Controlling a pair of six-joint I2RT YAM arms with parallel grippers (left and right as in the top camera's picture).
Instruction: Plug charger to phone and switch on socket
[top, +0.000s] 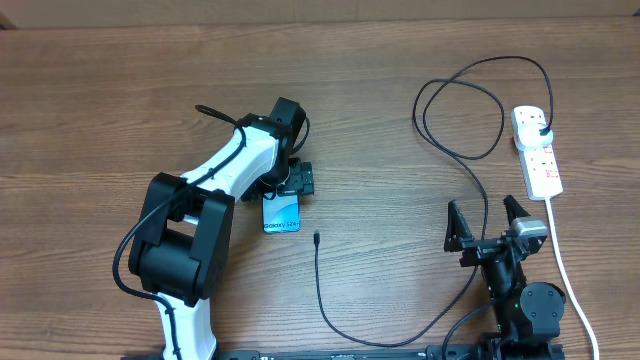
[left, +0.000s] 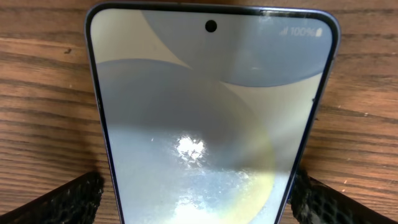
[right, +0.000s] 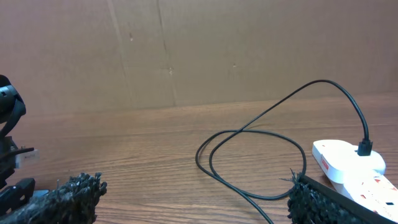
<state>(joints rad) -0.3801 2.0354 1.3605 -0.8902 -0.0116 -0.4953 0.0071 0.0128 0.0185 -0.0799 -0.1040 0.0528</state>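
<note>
Two hands: left hand (top: 288, 188) straddles slim blue-screened phone (top: 282, 214), grip unclear; right hand (top: 487, 222) open, far frm thin black charger tip (top: 316, 237) nr phone.

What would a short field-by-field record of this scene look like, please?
phone: flat on the table, screen up
left end effector: over the phone, fingers flanking its sides; grip unclear
right end effector: open, empty, near the socket
charger plug: seated in the socket's end outlet
charger tip: loose on the table, apart from the phone
socket on or off: cannot tell
</note>
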